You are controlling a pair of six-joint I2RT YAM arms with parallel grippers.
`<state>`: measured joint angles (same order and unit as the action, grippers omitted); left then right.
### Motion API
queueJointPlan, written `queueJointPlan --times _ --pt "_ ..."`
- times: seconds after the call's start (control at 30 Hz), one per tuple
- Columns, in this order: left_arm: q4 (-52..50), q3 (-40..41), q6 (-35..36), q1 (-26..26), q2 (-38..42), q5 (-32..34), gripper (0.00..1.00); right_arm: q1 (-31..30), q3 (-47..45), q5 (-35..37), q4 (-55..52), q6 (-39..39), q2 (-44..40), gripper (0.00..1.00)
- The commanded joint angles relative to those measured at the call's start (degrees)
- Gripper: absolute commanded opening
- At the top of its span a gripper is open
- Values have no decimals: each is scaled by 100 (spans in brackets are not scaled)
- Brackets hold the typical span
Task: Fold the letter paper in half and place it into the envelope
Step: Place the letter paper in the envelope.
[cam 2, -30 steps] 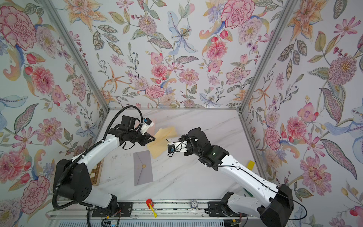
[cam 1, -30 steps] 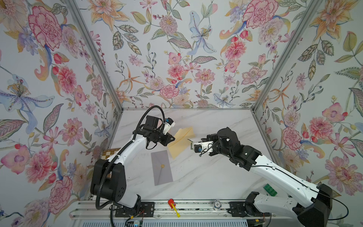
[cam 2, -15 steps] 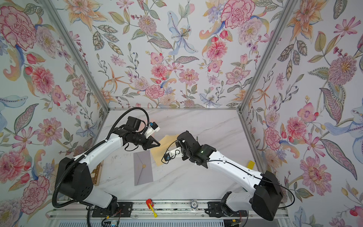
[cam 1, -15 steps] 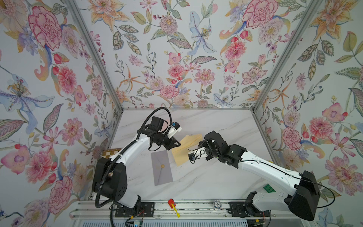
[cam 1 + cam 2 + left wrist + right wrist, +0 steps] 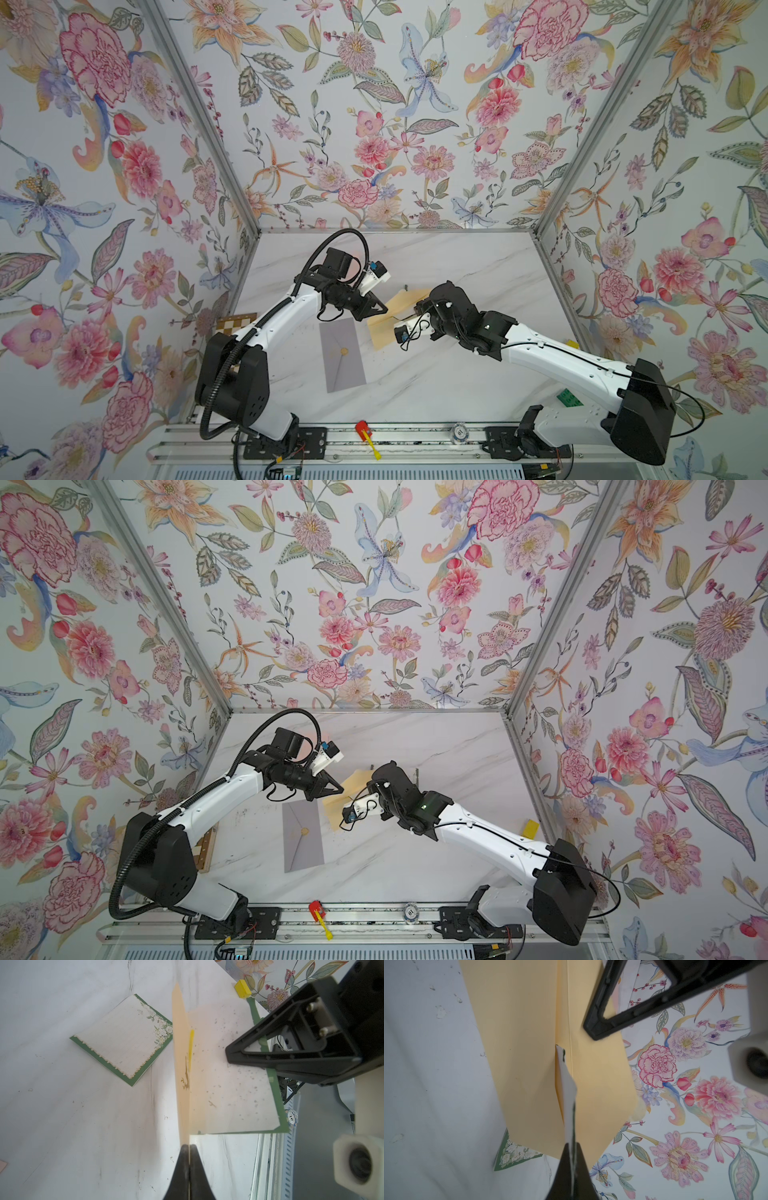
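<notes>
right wrist view: right gripper (image 5: 572, 1147) clamps the folded letter paper (image 5: 568, 1088), tip inside the yellow envelope (image 5: 525, 1043); left gripper (image 5: 189, 1148), at its nine o'clock in both top views, pinches it shut-jawed. insertion step; next likely needs a straight, deeper slide.

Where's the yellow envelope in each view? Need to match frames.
Top view: yellow envelope, just right of the grey envelope.
Top view: yellow envelope, same place.
Left wrist: edge-on strip running out from the left pincer.
Right wrist: broad face behind the letter paper.
Shared landmark: left pincer, shut on its edge.
</notes>
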<state>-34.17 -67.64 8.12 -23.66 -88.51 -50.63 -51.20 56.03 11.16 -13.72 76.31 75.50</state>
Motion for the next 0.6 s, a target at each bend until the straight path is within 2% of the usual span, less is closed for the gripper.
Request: queueJointPlan --times 0.0,0.23,0.57 --pt "211 122 -48 -77 -61 -107 0 -113 -100 -90 355 9 37 0" --pt "289 181 -256 -139 -61 -128 0 -285 -346 -67 961 21 127 0" --pt "235 217 -172 -156 -61 -254 0 -223 -639 -206 1186 -133 -5 0"
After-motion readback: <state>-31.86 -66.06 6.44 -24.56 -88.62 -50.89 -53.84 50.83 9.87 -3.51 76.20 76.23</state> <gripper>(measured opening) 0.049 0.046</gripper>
